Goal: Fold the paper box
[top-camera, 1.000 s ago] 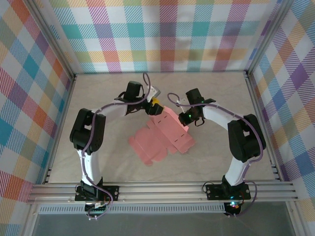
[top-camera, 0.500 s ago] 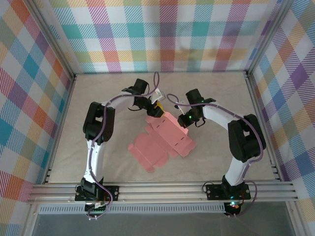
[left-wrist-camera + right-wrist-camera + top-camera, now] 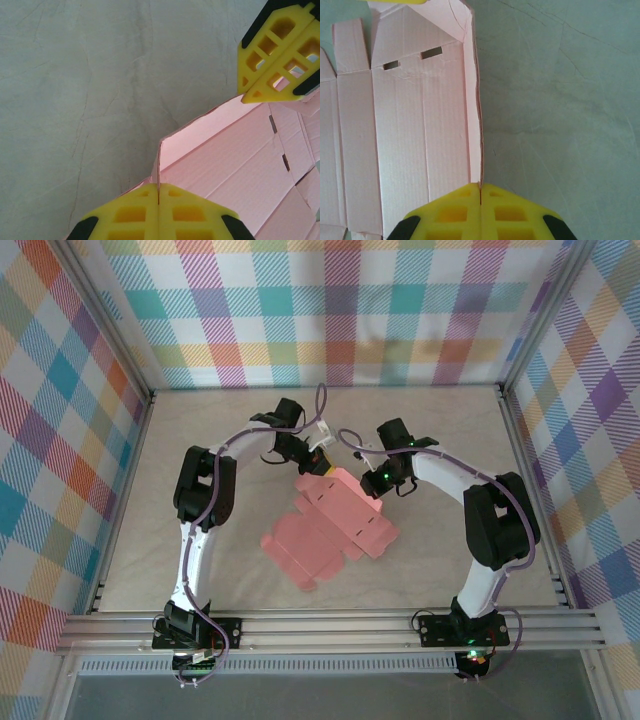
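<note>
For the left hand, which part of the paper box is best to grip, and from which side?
On the paper box, the raised far flap, at its left end, from outside the far-left corner over bare table. It stands upright, so both faces are open to a pinch; the other panels lie flat. The left hand is shut there, the right hand on the flap's other end.

box [image 3: 325, 530] mid-bench [image 3: 200, 450], between the arms | its far-right strip stands upright, the rest lies flat toward the near left | left claw [image 3: 325, 464] pinches the strip's far end | right claw [image 3: 374, 487] pinches its nearer end | claws near, apart
</note>
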